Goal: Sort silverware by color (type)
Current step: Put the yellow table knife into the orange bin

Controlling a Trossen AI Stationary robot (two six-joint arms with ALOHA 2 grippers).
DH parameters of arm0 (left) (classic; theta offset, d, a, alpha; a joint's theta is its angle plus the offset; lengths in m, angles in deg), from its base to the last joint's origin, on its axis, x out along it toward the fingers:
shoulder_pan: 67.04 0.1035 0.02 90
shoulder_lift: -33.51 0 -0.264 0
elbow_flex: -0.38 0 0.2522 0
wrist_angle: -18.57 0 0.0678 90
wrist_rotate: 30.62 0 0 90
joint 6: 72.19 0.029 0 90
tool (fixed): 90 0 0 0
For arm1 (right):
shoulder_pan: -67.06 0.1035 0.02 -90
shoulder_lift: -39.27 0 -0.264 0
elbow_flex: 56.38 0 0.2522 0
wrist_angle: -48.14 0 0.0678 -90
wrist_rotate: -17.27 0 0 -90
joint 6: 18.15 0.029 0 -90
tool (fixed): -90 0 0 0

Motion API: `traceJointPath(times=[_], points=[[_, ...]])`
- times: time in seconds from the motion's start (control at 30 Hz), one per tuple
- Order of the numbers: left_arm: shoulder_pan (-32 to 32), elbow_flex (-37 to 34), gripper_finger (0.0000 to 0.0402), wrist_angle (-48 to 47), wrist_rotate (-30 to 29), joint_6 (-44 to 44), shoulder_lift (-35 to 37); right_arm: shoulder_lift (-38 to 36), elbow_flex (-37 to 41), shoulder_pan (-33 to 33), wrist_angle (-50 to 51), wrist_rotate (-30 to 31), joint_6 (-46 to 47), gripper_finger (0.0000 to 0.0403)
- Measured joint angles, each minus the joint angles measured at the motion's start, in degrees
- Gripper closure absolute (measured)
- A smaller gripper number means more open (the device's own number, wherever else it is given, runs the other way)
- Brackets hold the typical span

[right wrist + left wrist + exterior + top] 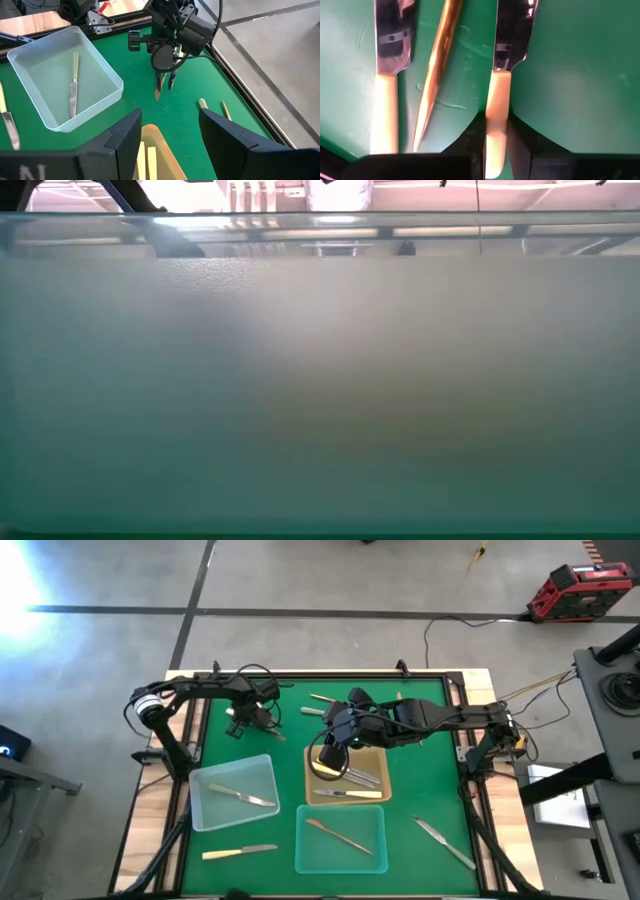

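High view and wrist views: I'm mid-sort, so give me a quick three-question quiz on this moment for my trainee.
1. True or false: the right gripper is open.
2. The left translucent tray holds: A a copper piece, B a cream-handled knife, C nothing.
3. Fill in: the left gripper grips a knife by its ___ handle.
Key: 1 true; 2 B; 3 cream.
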Motion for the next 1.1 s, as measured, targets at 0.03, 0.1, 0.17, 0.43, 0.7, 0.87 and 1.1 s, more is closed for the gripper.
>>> traceJointPath(times=[0.03,0.1,0.17,0.43,0.7,0.87,1.1], points=[[0.00,-0.02,0.0374,-0.09,0.02,-0.88,0.00,0.00,0.00,0.00,0.00,0.00,0.00,0.0213],[0.00,-0.02,0.0374,-0.30,-0.22,-2.98,0.00,0.00,0.00,0.00,0.02,0.00,0.00,0.0213],[0.00,-0.06,0.0374,-0.55,-0.91,-5.27,0.25,0.00,0.00,0.00,0.02,-0.02,0.00,0.0213],[0.04,-0.30,0.0374,-3.76,1.43,-15.77,6.39,0.00,0.00,0.00,0.02,-0.02,0.00,0.0213],[-0.19,-0.25,0.0374,-6.77,10.04,-28.02,17.95,0.00,0.00,0.00,0.01,-0.02,0.09,0.0213],[-2.86,-0.17,0.0374,-7.60,15.67,-37.58,26.67,0.00,0.00,0.00,-0.02,-0.04,0.07,0.0213],[-13.29,-0.15,0.0374,2.45,23.77,-51.00,33.92,0.00,0.00,-0.24,0.10,0.00,-4.89,0.0213]])
